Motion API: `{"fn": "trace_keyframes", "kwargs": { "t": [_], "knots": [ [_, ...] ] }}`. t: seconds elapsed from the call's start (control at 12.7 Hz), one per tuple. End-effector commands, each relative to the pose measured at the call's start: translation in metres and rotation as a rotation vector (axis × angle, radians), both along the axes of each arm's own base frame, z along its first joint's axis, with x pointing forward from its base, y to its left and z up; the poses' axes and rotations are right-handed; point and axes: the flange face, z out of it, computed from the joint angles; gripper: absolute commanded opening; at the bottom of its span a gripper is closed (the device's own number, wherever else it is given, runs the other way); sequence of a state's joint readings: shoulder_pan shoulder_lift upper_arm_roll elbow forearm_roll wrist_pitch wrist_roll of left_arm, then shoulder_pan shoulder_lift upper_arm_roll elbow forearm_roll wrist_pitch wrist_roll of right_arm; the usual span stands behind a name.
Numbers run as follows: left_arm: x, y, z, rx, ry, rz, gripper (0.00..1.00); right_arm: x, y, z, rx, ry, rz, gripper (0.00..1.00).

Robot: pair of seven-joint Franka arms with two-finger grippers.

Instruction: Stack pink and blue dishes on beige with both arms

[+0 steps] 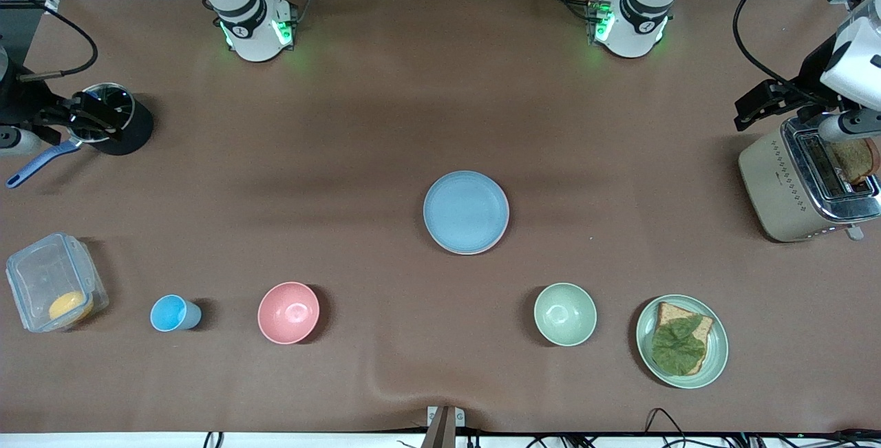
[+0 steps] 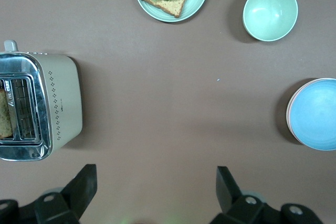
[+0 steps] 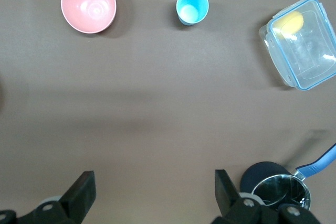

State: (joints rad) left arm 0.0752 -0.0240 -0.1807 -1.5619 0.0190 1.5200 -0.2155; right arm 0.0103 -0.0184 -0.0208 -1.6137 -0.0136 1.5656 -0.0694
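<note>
Both of my arms are parked out at the ends of the desk (image 1: pixel 385 104), nothing in either grip. My left jaws are spread wide and hang over bare desk right next to the toaster (image 1: pixel 778 186), which has a slice of bread (image 1: pixel 853 159) sitting in one slot. My right jaws are just as wide, up over the small pan (image 1: pixel 110 121) with the blue handle (image 1: pixel 34 166) at the right arm's end.

The stack sits mid-desk, well apart from both sets of jaws and roughly between them. The blue plate (image 1: pixel 466 210) is on top, lying flat. A thin pink rim (image 1: pixel 493 247) peeks out under it on the camera side, so the pink plate is directly below. From the left wrist view I can see layered edges under the blue one, but I honestly can't tell the beige plate apart from the pink there.

Everything else sits in a row nearer the front camera than the stack. Toward my left jaws: a green bowl (image 1: pixel 565 314), then a green plate (image 1: pixel 720 348) with a slice of bread and a leaf (image 1: pixel 678 346) on it. Toward my right jaws: a pink bowl (image 1: pixel 288 312), a small blue cup (image 1: pixel 172 313), and a clear box (image 1: pixel 41 276) with something yellow (image 1: pixel 69 305) inside. None of them touch each other.
</note>
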Motion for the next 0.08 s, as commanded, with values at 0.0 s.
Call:
{"fn": "trace_keyframes", "kwargs": {
  "t": [0.0],
  "knots": [
    [-0.0041,0.0049,0.009,0.022,0.004,-0.018,1.0,-0.0009,0.0009,0.0063,0.016,0.001,-0.018,1.0]
  ]
}}
